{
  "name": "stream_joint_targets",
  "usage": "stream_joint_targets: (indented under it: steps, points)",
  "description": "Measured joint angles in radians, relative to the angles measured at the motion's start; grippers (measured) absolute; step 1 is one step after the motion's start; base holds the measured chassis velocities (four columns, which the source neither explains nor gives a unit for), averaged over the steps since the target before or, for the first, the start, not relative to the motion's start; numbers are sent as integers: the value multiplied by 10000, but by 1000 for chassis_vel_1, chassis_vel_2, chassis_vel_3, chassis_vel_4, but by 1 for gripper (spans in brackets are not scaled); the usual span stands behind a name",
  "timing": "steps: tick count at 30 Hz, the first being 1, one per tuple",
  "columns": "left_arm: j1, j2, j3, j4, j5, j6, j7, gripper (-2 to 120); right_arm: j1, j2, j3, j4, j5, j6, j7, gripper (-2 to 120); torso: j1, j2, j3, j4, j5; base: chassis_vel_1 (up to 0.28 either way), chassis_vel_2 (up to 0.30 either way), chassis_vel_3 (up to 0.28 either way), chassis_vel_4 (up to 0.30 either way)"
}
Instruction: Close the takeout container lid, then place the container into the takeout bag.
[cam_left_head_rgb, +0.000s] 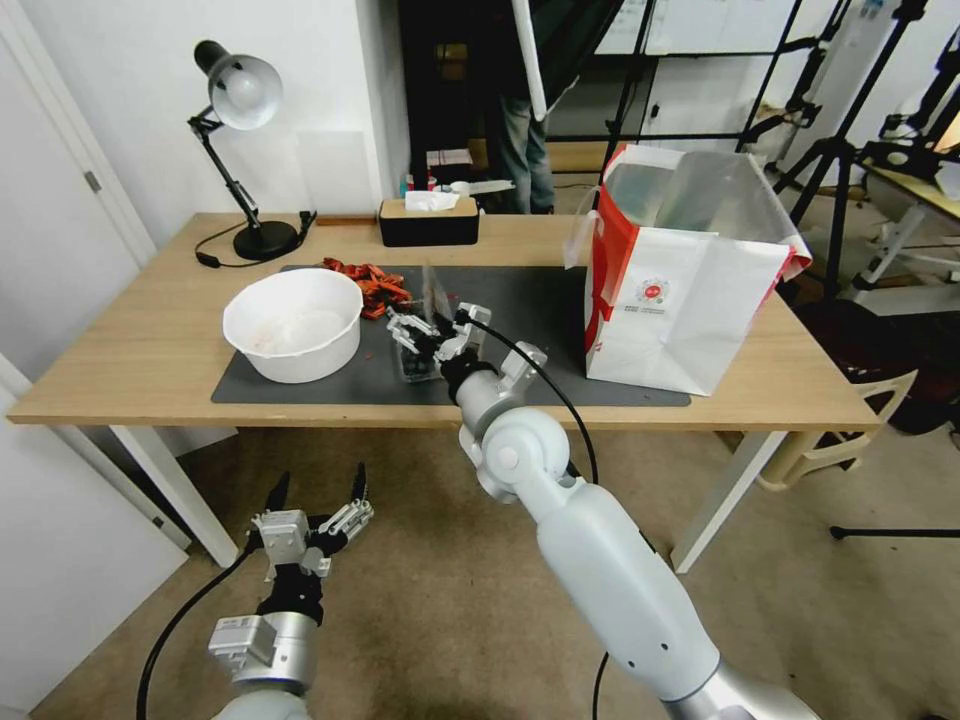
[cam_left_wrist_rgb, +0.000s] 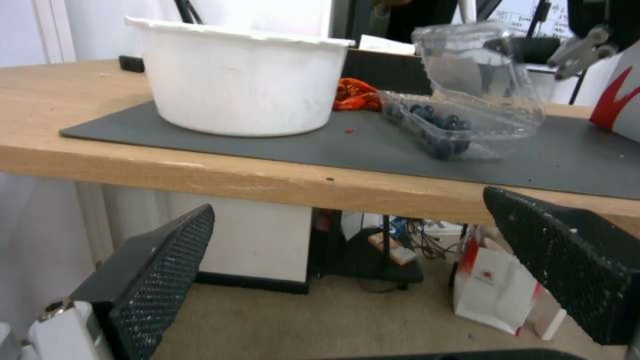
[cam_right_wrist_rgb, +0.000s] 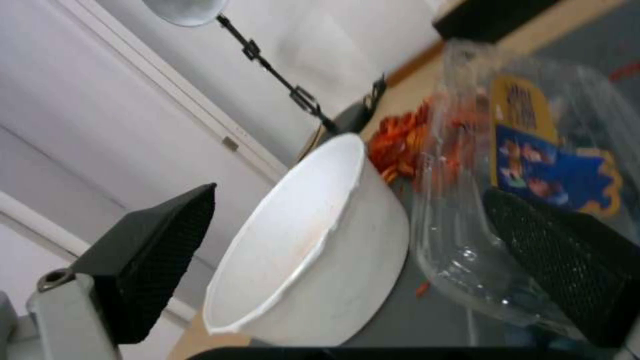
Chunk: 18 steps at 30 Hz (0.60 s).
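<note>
While lid (cam_left_wrist_rgb: 477, 75) stands upright over takeout container (cam_left_wrist_rgb: 433, 127), right gripper (cam_left_head_rgb: 432, 335), wide open and empty, is best pushed down gently; left gripper (cam_left_head_rgb: 318, 505) is parked open in front of table (cam_left_head_rgb: 140, 340).

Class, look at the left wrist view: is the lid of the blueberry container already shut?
No. The lid stands raised, tilted up from the berry-filled half of the takeout container, which lies open on the dark mat.
</note>
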Motion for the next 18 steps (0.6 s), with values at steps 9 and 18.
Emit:
stream_joint_targets:
  steps: [9, 18]
  points:
    - [-147, 119, 31, 134, -14, 48, -6, 100, 110, 44, 385, -38, 2157, -795, 1213, 100, 0, 0, 0, 0, 0, 0, 0, 0, 0]
    - [-228, 179, 74, 242, -60, 74, -11, 100, 211, 238, 600, -201, 3187, -976, 1645, 82, -1, 0, 0, 1, -1, 0, 0, 0, 0]
